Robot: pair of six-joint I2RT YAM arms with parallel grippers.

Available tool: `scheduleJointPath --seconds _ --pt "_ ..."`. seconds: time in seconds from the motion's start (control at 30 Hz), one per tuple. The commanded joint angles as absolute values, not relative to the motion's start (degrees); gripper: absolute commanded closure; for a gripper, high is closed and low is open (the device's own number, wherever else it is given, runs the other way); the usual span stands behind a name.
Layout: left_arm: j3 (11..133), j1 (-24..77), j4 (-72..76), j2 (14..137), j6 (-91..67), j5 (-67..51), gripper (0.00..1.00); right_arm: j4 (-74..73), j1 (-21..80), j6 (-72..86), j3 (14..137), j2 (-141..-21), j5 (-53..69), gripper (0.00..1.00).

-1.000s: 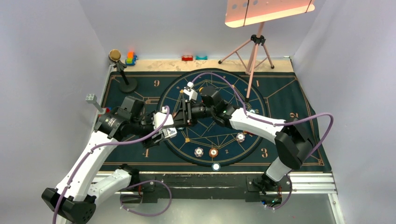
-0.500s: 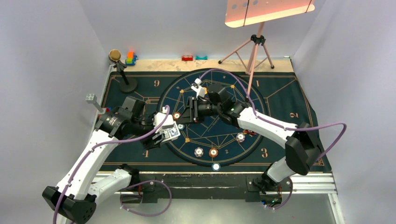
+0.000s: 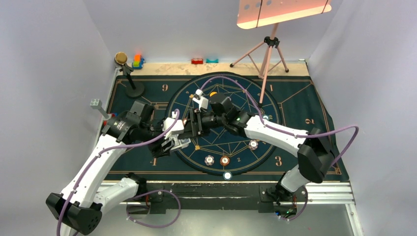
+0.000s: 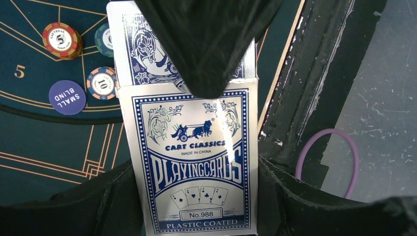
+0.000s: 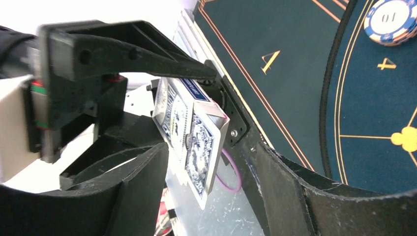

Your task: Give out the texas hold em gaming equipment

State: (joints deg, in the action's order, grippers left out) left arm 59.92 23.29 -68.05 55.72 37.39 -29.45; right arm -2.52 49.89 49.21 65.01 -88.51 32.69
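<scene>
Reading card box [image 4: 189,162] lettering needs left wrist view.

We see the left gripper [image 3: 175,144] closed on a blue-and-white box of playing cards [image 3: 183,142] over the left rim of the circle on the dark blue mat with gold lines [image 3: 305,103], with the right gripper [image 3: 190,130] just beside it. Toward the arm bases, a white round chip [image 3: 210,160] and an orange round chip [image 3: 224,160] lie side by side.
</scene>
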Motion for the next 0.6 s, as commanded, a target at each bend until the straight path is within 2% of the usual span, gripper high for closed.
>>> scheduleJointPath --seconds 0.0,0.23,0.57 --pt "63.0 23.4 -67.0 55.8 36.5 -32.1 0.83 -2.0 50.9 48.3 67.2 -89.9 32.7 0.33" --pt "63.6 23.4 -67.0 56.0 36.1 -32.6 0.85 -3.8 50.2 47.6 66.1 -88.0 32.0 0.49" --pt "64.5 23.4 -67.0 55.9 35.5 -33.6 0.87 -3.4 47.7 47.4 63.8 -86.0 32.1 0.55"
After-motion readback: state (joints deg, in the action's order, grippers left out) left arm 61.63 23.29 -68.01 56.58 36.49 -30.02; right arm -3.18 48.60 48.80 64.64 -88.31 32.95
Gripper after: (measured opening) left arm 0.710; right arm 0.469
